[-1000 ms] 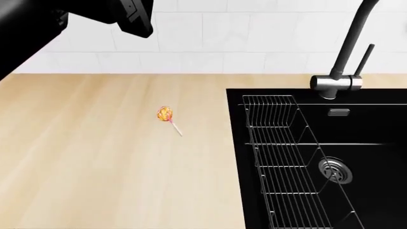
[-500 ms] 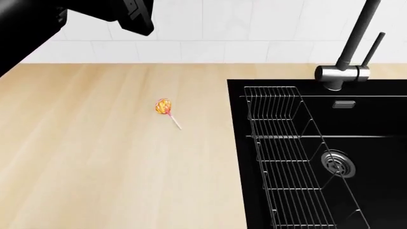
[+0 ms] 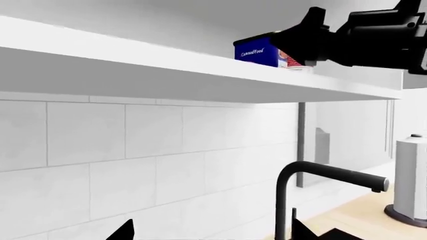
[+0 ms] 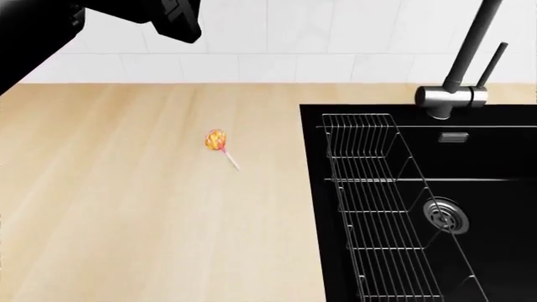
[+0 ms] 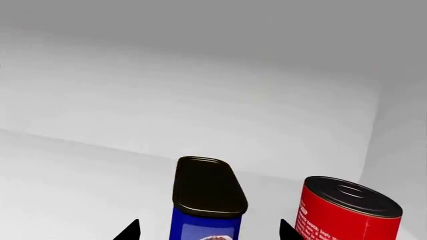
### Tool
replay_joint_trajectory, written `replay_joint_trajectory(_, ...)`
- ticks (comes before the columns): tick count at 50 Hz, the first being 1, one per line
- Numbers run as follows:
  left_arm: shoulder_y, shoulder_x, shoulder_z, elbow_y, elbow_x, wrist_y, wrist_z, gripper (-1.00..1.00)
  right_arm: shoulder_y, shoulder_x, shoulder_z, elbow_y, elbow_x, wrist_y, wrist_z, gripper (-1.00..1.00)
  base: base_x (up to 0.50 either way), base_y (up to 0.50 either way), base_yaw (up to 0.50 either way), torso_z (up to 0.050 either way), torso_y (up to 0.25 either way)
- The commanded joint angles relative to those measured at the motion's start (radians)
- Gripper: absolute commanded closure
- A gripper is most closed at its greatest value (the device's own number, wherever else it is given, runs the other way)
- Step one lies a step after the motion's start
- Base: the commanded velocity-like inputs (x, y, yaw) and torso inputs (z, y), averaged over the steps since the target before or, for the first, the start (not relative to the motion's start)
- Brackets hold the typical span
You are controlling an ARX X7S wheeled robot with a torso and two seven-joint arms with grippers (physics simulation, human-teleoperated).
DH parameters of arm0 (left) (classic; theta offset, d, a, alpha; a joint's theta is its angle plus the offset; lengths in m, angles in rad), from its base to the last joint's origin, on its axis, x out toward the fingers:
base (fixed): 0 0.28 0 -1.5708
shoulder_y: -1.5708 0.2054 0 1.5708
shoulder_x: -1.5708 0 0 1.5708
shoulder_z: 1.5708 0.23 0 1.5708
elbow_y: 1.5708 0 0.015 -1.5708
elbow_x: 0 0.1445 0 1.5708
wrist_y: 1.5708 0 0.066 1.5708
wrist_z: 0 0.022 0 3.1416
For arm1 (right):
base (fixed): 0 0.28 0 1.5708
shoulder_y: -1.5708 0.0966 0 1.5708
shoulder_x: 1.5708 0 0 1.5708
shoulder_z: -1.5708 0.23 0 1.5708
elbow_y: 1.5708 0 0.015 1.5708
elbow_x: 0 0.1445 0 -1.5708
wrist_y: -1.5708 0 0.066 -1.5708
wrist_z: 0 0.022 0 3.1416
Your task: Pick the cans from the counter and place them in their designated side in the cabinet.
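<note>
Two cans stand on the white cabinet shelf (image 3: 200,75): the blue dark-lidded can (image 5: 207,200) between the right claw's (image 5: 208,231) open fingertips, the red can (image 5: 347,207) at its 3 o'clock; left claw's state unclear.

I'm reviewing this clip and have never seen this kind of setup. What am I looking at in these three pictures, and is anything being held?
These are simulator renders from a wheeled robot with two arms. The head view looks down on the counter: a lollipop lies there, beside a black sink with a wire rack and a tap. No cans are on the visible counter.

The other two pictures come from cameras near each gripper. The right wrist view looks into the white cabinet, where the blue can and red can stand upright side by side. The blue can sits between the right gripper's dark fingertips; whether it is gripped cannot be told.

The left wrist view shows the tiled wall, the shelf, and the right arm reaching the blue can up there.
</note>
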Motion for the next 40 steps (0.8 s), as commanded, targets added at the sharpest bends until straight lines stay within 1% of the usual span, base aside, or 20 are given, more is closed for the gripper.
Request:
replay_joint_trajectory(1, 0.001, -0.006, -0.003, 0.005, -0.006, 0.006, -0.003, -1.00, 0.001, 0.000, 0.000, -0.001, 0.000, 0.000, 0.000, -1.00, -0.21, 0.00, 0.00, 0.000, 0.000)
replay_joint_trajectory(23, 0.034, -0.011, -0.011, -0.003, 0.032, 0.015, 0.041, -1.00, 0.001, 0.000, 0.000, -0.001, 0.000, 0.000, 0.000, -1.00, -0.22, 0.00, 0.00, 0.000, 0.000)
replay_joint_trajectory(40, 0.016, -0.018, -0.010, 0.001, 0.007, 0.016, 0.032, -1.00, 0.001, 0.000, 0.000, -0.001, 0.000, 0.000, 0.000, -1.00, -0.22, 0.00, 0.00, 0.000, 0.000)
